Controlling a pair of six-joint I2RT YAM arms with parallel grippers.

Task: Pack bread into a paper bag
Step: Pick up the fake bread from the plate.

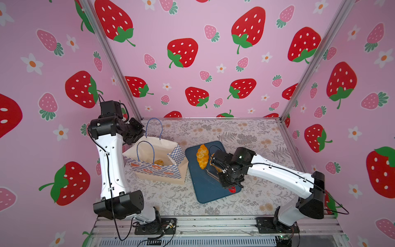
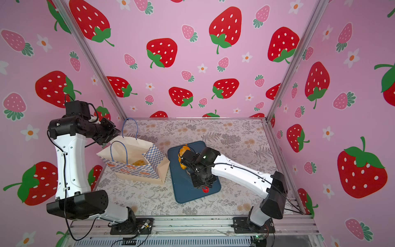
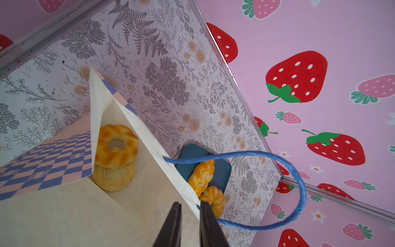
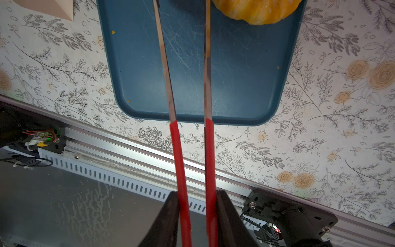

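The paper bag stands open at the left with its blue cord handles up. Inside it, a twisted ring lies on a round bun. My left gripper is slightly open near the bag's back rim beside a handle. On the dark blue tray lie the croissant and another twisted ring, which the right arm partly hides in both top views. My right gripper is shut on red-handled metal tongs over the tray. Their arms stand apart with nothing between them, and their tips run out of frame.
A golden ridged piece of bread lies just to one side of the tongs. The tray sits close to the bag's right side. The metal rail runs along the front edge. Pink strawberry walls enclose the left, back and right.
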